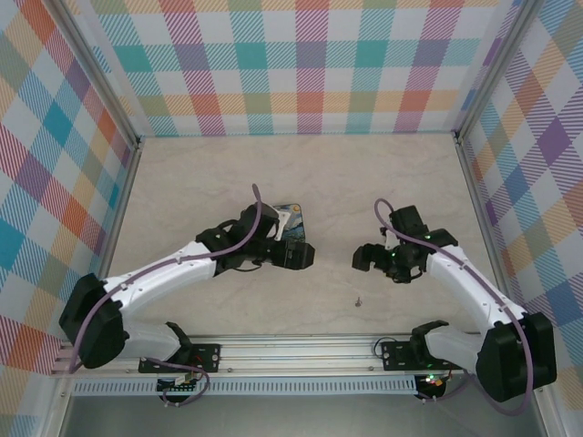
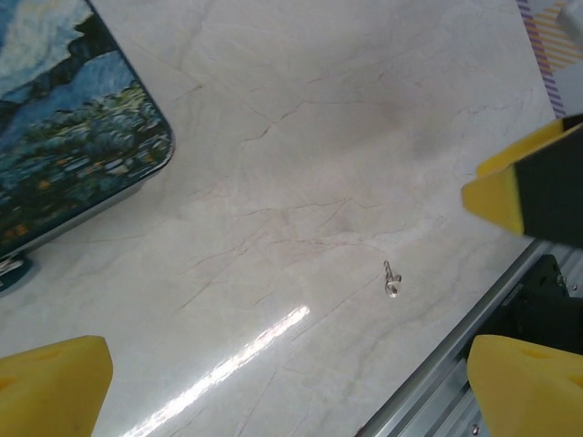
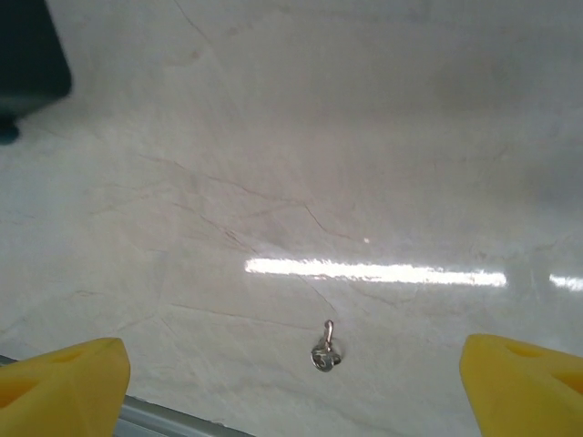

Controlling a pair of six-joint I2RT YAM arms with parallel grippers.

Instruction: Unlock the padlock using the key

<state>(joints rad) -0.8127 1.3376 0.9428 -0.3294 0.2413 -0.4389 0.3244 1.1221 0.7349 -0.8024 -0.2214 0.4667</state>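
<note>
The key point(image 1: 359, 299) lies flat on the pale marble-look tabletop point(image 1: 182, 182), apart from everything. In the top view it sits at 5 o'clock from the left gripper point(image 1: 301, 256) and 7 o'clock from the right gripper point(image 1: 364, 259). In the right wrist view its long axis runs 12 to 6 – thin shaft up, ringed head down. Both claws stand wide apart, holding nothing. The painted tin point(image 1: 293, 217) sits at 12 o'clock from the left gripper.
</note>
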